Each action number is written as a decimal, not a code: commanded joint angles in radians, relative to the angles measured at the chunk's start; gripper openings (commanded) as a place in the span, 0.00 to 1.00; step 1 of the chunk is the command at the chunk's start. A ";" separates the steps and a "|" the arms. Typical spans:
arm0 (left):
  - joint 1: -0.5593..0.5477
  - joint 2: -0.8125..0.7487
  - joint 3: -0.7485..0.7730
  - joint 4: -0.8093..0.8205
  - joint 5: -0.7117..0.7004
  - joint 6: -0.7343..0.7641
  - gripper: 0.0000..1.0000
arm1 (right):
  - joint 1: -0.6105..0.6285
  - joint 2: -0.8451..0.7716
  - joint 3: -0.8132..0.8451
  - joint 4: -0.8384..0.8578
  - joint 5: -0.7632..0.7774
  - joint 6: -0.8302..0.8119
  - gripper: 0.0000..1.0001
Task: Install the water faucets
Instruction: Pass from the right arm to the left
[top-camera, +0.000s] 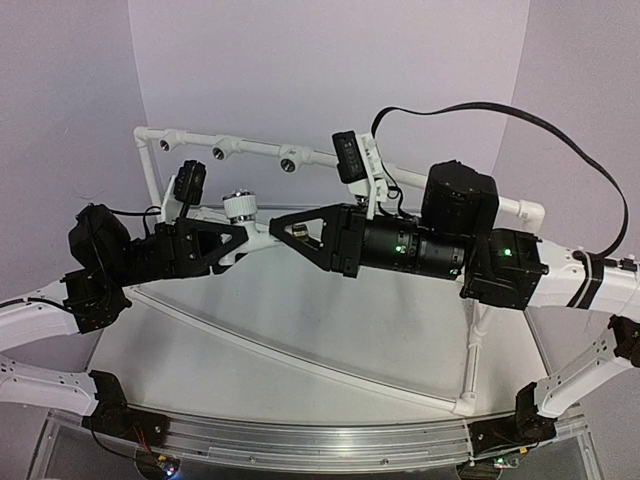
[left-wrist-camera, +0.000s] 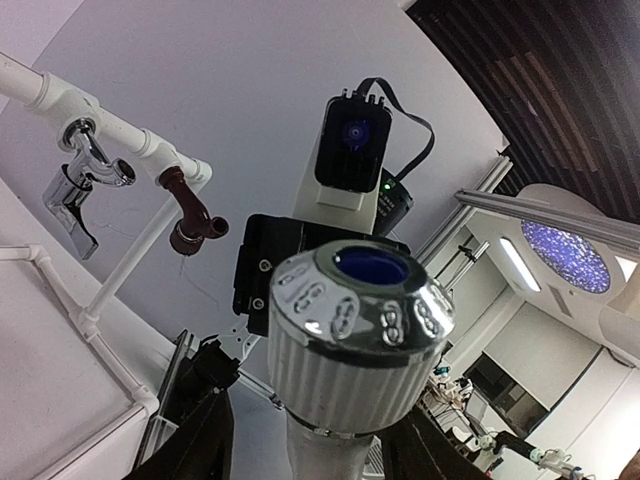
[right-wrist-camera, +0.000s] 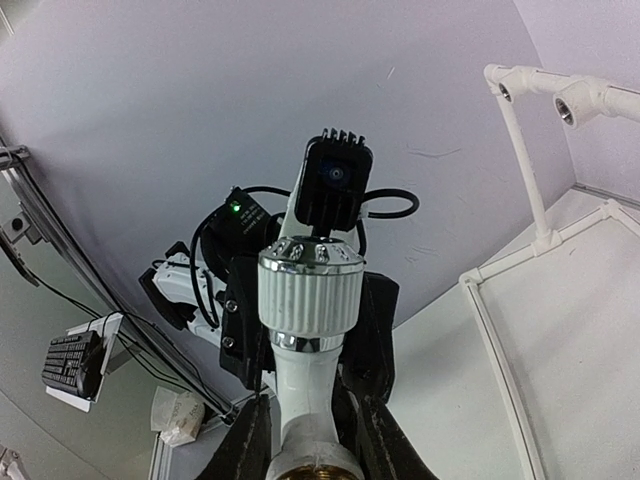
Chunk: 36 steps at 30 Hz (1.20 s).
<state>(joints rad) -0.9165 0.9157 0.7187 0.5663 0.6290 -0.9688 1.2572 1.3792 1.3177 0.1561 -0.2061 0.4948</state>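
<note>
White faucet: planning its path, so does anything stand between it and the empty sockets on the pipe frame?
Nothing visible does: in the top view, open space lies between the white faucet and the empty sockets behind it.

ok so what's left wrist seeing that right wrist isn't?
Left wrist only: the silver faucet and the dark red-brown faucet, both mounted on the PVC pipe, plus the blue cap on top of the white faucet. Right wrist only: two empty tee sockets, the brass end at the white faucet's base, a keyboard at far left. Both: the white faucet's ribbed knob close up, rising between that view's own fingers, with the other wrist's camera behind it.
</note>
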 joint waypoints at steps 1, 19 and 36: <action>-0.002 -0.003 0.060 0.018 0.029 0.004 0.54 | -0.006 0.015 0.066 0.018 -0.032 0.013 0.00; -0.001 -0.035 0.090 -0.163 -0.102 0.043 0.00 | -0.008 -0.005 0.066 -0.074 0.074 -0.087 0.51; 0.112 -0.156 0.066 -0.419 -0.553 -0.452 0.00 | -0.002 0.168 -0.136 -0.498 0.289 -0.867 0.98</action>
<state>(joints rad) -0.8078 0.7472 0.7772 0.0623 0.1787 -1.2917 1.2507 1.4270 1.1952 -0.2852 -0.0473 -0.2116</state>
